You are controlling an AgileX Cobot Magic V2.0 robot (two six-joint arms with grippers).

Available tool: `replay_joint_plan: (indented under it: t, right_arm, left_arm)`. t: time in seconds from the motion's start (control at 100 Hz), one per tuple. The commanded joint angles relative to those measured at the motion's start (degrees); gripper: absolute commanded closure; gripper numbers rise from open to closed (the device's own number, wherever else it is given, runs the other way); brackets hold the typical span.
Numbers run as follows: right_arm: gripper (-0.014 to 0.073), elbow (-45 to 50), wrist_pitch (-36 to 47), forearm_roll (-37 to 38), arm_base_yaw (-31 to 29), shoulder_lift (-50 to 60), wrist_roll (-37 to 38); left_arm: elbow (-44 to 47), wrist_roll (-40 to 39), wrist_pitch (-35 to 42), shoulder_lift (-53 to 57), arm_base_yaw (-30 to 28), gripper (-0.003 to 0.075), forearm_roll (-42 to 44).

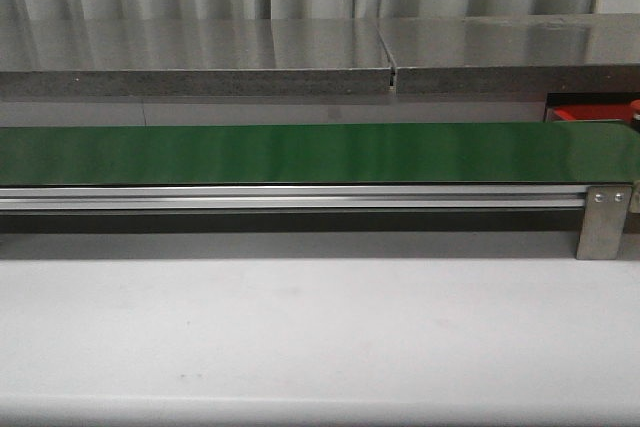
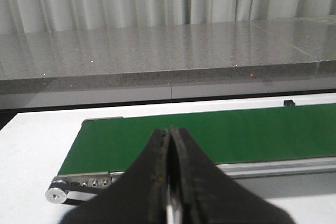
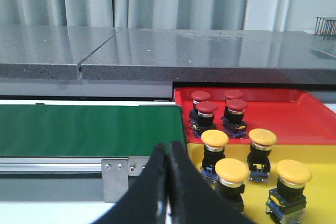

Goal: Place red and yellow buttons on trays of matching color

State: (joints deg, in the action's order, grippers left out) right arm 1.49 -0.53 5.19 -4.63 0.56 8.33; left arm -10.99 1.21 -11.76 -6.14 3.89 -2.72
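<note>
In the right wrist view several red buttons [image 3: 206, 108] stand on the red tray [image 3: 294, 116], and several yellow buttons [image 3: 231, 170] stand on the yellow tray [image 3: 315, 153] in front of it. My right gripper [image 3: 168, 153] is shut and empty, at the end of the green conveyor belt [image 3: 89, 128], beside the yellow tray. My left gripper [image 2: 170, 135] is shut and empty, in front of the belt's other end [image 2: 210, 132]. In the front view the belt [image 1: 300, 152] carries no button, neither gripper shows, and only a corner of the red tray [image 1: 592, 111] is seen.
A grey stone ledge [image 1: 200, 57] runs behind the belt. The belt's aluminium rail [image 1: 290, 197] and a metal bracket [image 1: 603, 219] stand between the white table [image 1: 300, 337] and the belt. A roller [image 2: 56, 195] sits at the belt's left end.
</note>
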Motion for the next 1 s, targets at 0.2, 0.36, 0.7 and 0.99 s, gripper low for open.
replay_joint_plan:
  t: [0.2,0.36,0.7,0.99]
  right_arm:
    - [0.0668,-1.3,4.3,0.5,0.1,1.2,-0.1]
    - [0.0668,-1.3,4.3,0.5,0.1,1.0,-0.1]
    - [0.0668,-1.3,4.3,0.5,0.1,1.0,-0.1]
    - [0.0668,-1.3,4.3,0.5,0.1,1.0,-0.1]
  left_arm:
    - [10.9,-2.7,13.4,7.4,-1.5,0.0741,-0.9]
    - [12.8,-3.5,11.8,8.3,-1.5,0.0741,-0.4]
    - [12.8,-3.5,11.3,8.3,-1.5,0.0741,-0.4]
    - [12.8,-3.5,11.3,8.3,-1.5,0.0741,-0.4]
